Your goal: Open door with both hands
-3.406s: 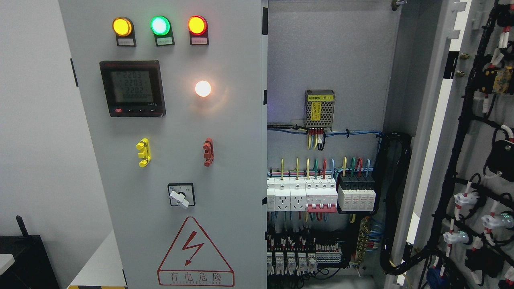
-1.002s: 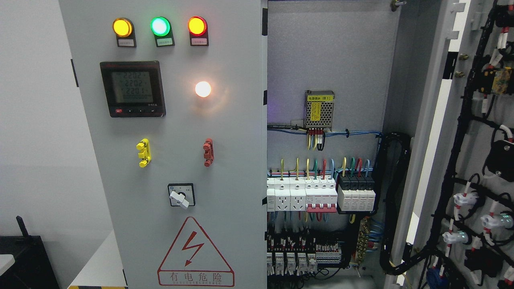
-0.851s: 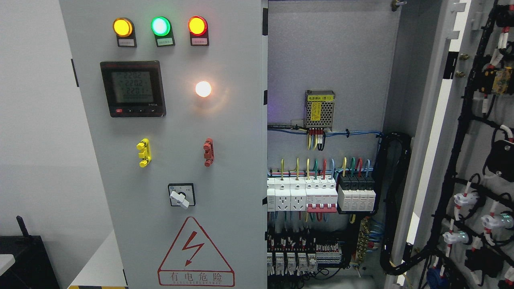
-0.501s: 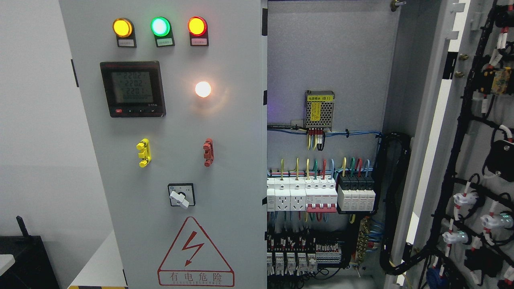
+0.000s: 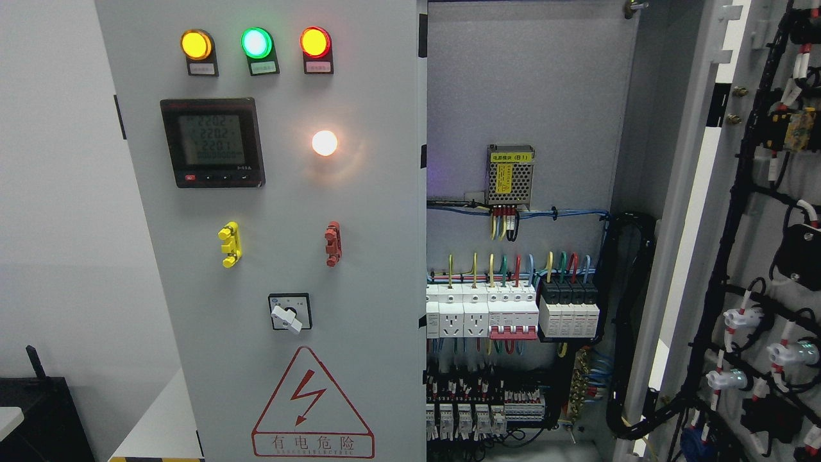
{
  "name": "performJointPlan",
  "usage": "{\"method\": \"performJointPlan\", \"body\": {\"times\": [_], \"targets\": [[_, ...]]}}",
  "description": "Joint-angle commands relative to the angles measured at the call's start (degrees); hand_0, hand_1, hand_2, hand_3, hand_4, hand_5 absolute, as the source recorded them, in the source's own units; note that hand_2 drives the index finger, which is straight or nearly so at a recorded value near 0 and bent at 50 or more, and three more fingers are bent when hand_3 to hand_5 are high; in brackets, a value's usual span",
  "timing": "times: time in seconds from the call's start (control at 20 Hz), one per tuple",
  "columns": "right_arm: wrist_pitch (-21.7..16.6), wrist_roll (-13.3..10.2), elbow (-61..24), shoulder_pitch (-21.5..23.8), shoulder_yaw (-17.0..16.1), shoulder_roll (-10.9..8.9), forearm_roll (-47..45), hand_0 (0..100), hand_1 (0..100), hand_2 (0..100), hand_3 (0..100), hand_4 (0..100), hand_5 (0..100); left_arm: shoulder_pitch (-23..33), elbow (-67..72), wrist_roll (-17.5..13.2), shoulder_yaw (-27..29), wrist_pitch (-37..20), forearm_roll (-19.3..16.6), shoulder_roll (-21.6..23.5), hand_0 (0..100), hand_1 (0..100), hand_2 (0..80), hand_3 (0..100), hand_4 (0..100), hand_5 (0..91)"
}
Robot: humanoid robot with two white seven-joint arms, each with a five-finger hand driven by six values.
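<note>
My hands: neither in frame, state cannot be told | left door (image 5: 359,212): shut, meter (image 5: 211,142), four lamps lit, yellow (image 5: 229,244) and red (image 5: 332,244) handles | interior: breakers (image 5: 513,311) exposed | right door (image 5: 757,224): swung open, wired inner face showing.

**Plain white room corner beside a grey cabinet**

A smooth, matte white wall (image 5: 58,192) fills the left side of the view, bare and evenly lit, with a soft grey shading across its lower part. At the bottom left stands a low black box-shaped unit (image 5: 45,417) with a thin black stub antenna (image 5: 35,362) rising tilted from its top. A pale rounded white edge (image 5: 8,420) pokes in at the far left, just in front of the black unit. Near the bottom, a white flat surface (image 5: 160,423) slopes toward the wall, edged below by a strip of yellow-and-black hazard tape (image 5: 154,459).
</note>
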Motion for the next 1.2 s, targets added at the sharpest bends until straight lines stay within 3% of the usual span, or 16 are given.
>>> {"method": "performJointPlan", "body": {"times": [0.0, 0.1, 1.15], "targets": [[-3.91, 0.0, -16.88, 2.79, 1.3, -3.29, 0.11, 11, 0, 0, 0, 0, 0, -0.27, 0.52, 0.72, 1.08, -0.01, 0.22, -2.15, 0, 0, 0.0, 0, 3, 0.0], [-5.67, 0.08, -18.28, 2.71, 1.3, -3.46, 0.02, 11, 0, 0, 0, 0, 0, -0.27, 0.43, 1.08, 1.09, -0.02, 0.22, -2.15, 0, 0, 0.0, 0, 3, 0.0], [-9.01, 0.08, -31.2, -0.81, 0.86, -3.82, -6.48, 11, 0, 0, 0, 0, 0, -1.94, -0.18, 0.46, 0.82, -0.72, 0.22, -2.5, 0, 0, 0.0, 0, 3, 0.0]]}}
